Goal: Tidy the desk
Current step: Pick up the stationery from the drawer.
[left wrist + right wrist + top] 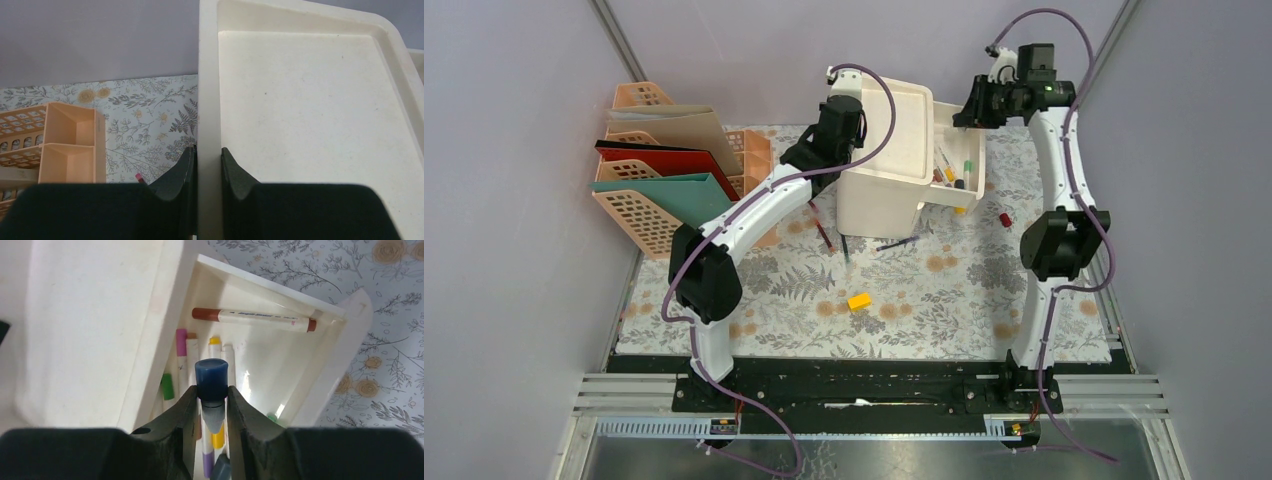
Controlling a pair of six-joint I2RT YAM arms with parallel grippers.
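On the desk point(944, 300) stands a cream white box point(879, 190) with a recessed top and an open drawer point(959, 165) on its right side. My left gripper point(834, 125) point(208, 150) is shut on the raised rim point(208, 75) of the box's top, one finger on each side of it. My right gripper point(964, 110) point(212, 390) hangs over the drawer point(320, 375), shut on a blue-capped marker point(212, 377). In the drawer lie several markers, among them a brown-capped one point(252, 319) across the far end.
Loose on the cloth lie a yellow block point(859, 301), a small red piece point(1005, 219) and dark pens point(824, 232) point(899, 242) in front of the box. A peach file rack with folders point(654, 170) and a peach compartment tray point(70, 145) stand at the left.
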